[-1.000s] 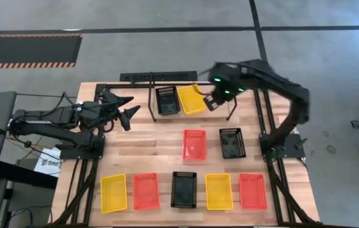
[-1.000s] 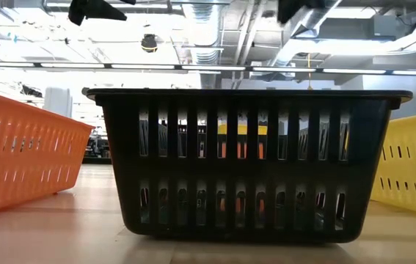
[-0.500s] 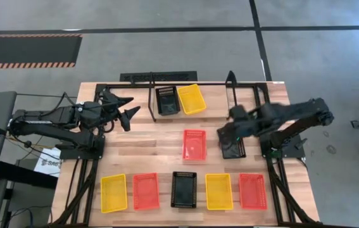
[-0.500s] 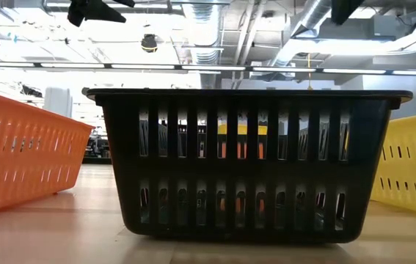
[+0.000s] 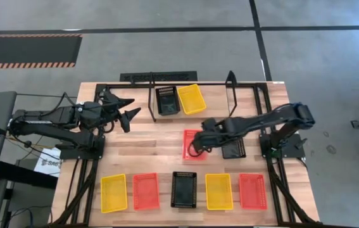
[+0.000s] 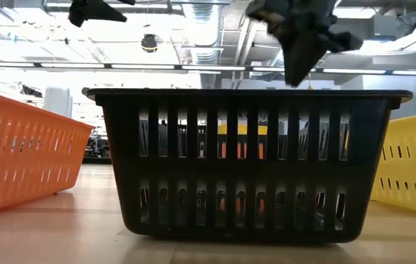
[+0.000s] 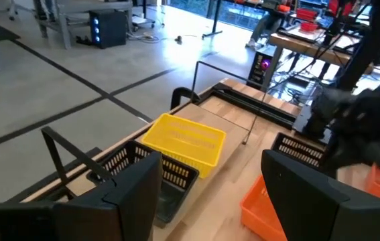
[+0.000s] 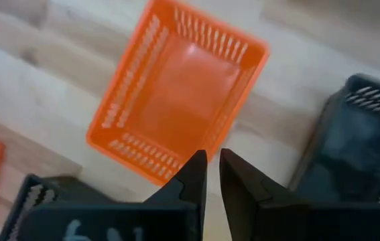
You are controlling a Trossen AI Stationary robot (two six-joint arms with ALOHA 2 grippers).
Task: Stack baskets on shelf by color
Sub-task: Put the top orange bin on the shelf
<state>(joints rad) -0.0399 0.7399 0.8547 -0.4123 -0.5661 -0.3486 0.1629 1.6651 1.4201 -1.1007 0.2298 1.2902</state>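
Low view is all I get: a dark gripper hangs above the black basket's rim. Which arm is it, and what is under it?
Observer: The right gripper, and from above it is over the mid-table red-orange basket, not a black one.
Operator: Holding anything?
Observer: No; its wrist view shows the fingers nearly together, nothing between them.
Operator: And the shelf?
Observer: The shelf holds one black basket and one yellow basket; the left gripper waits open beside it.
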